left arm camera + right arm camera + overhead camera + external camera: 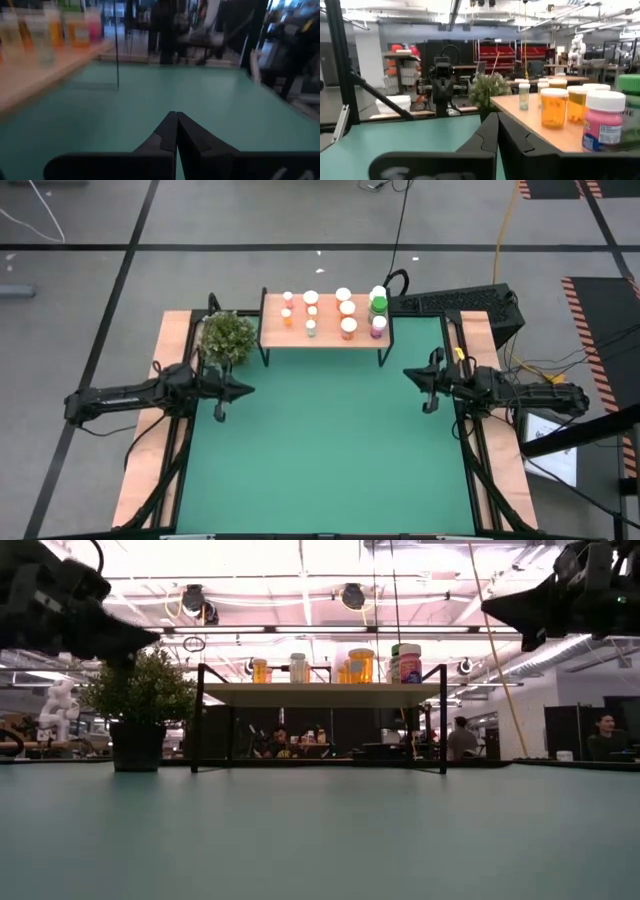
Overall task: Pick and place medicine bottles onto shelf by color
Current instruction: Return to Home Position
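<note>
On the shelf (275,336) at twelve o'clock, medicine bottles (347,308) look light, slick — grip mid-body; left hand (245,389), right hand (410,373) pinched together.

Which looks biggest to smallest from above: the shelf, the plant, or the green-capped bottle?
In the high view, largest to smallest:
1. shelf
2. plant
3. green-capped bottle
The differences are plain, so nearness to the camera does not change the order.
</note>
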